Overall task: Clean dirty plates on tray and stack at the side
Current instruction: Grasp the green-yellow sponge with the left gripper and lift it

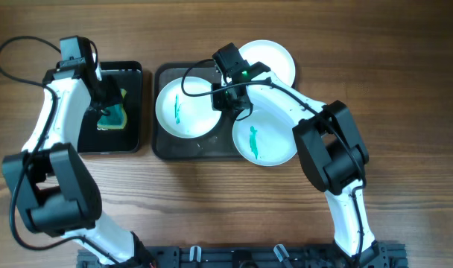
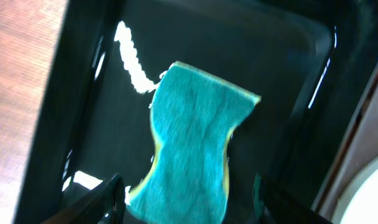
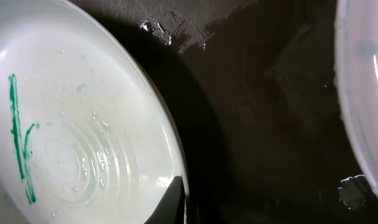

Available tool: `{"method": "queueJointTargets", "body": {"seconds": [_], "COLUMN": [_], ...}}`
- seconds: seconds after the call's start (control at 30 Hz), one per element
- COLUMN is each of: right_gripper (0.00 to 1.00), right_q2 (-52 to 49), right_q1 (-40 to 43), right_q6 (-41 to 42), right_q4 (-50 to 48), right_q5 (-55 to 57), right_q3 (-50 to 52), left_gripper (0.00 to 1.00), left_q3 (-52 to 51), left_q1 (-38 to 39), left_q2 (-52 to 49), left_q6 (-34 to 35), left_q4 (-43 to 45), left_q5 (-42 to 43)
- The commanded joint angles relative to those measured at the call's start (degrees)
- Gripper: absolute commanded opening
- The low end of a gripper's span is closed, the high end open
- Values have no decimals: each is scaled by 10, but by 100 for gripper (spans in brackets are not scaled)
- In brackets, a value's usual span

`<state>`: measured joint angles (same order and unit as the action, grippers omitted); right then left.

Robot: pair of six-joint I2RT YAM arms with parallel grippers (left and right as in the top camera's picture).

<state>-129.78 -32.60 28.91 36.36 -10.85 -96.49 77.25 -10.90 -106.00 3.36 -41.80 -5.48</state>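
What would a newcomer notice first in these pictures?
Two teal-streaked plates stand out. The left plate lies on the tray, and the right plate sits at the tray's lower right. Next comes the teal sponge, lying in the black tray at the far left.

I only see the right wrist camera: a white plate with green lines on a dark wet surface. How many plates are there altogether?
Observer: Three, by the overhead camera; yours is the streaked plate on the grey tray.
Operator: Are the others dirty too?
Observer: The near plate has a green smear; the far plate looks clean.
Operator: What's the other arm doing?
Observer: The left gripper straddles a teal sponge in a small black tray.
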Motion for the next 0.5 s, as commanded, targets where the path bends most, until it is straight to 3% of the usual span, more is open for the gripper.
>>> {"method": "queueJointTargets", "body": {"seconds": [0.0, 0.23, 0.3, 0.37, 0.4, 0.47], "right_gripper": [6, 6, 6, 5, 6, 6], "right_q2": [-23, -25, -25, -25, -25, -25], "right_q1": [-1, -1, -1, -1, -1, -1], "right_q6": [-2, -2, -2, 0, 0, 0], "right_q4": [2, 2, 2, 2, 2, 2], "right_q5": [37, 37, 37, 37, 37, 37], "right_q3": [-5, -5, -5, -5, -5, -5], "left_gripper": [62, 52, 37, 10, 4, 4], "left_q3": [11, 11, 11, 11, 11, 11], "left_q1": [-2, -4, -5, -5, -5, -5], "left_q2": [-38, -99, -110, -112, -112, -109], "left_q6": [-19, -19, -19, -16, -16, -15], "left_q4": [18, 22, 24, 26, 27, 28], "left_q5": [37, 33, 33, 33, 33, 30]}}
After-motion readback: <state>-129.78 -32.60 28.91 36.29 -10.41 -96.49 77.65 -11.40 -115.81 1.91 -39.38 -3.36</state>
